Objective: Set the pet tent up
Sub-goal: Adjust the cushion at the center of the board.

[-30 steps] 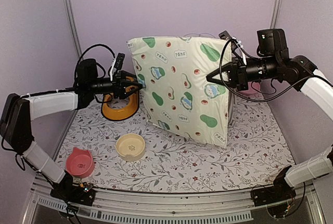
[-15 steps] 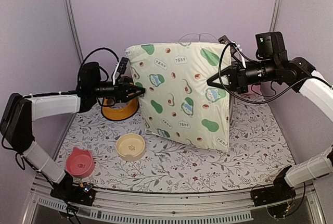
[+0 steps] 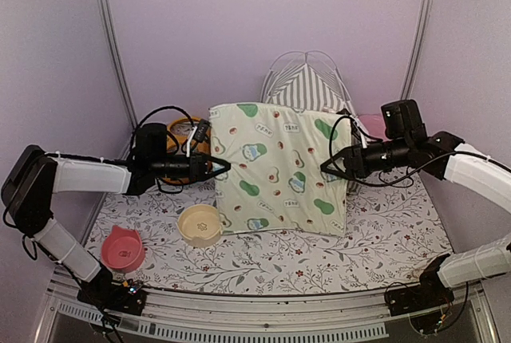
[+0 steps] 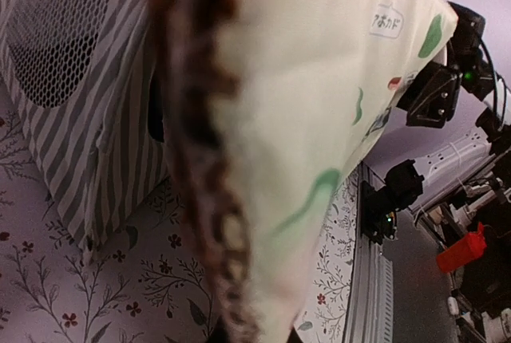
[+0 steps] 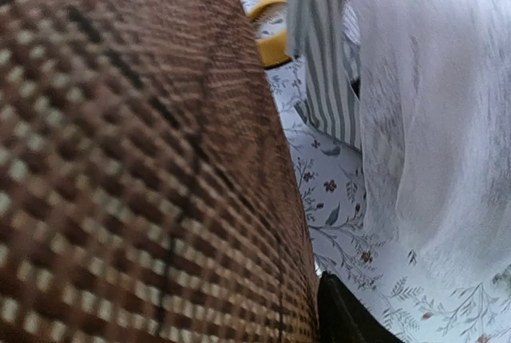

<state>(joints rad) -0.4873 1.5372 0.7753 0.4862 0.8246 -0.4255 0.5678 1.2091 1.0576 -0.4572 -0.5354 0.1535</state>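
The pet tent (image 3: 307, 88) stands at the back, grey-striped with thin white poles arching over its top. Its striped wall (image 4: 96, 120) and sheer white flap (image 5: 431, 120) show in the wrist views. In front of it hangs the cream mat (image 3: 279, 167) printed with teal and green shapes, its lower edge on the table. My left gripper (image 3: 222, 167) is shut on the mat's left edge (image 4: 319, 80). My right gripper (image 3: 326, 167) is at the right edge, jaws loosened around it. The mat's brown backing (image 5: 120, 159) lies beside one dark finger (image 5: 343, 319).
An orange bowl (image 3: 185, 126) sits behind my left arm. A cream bowl (image 3: 200, 225) and a pink bowl (image 3: 124, 249) stand front left. A pink item (image 3: 369, 124) lies at the back right. The floral tablecloth (image 3: 383, 223) is walled in on three sides.
Both arms have come down and the mat has dropped from its raised tilt, uncovering the tent behind. The left gripper closed on the mat's edge; the right gripper's jaws loosened.
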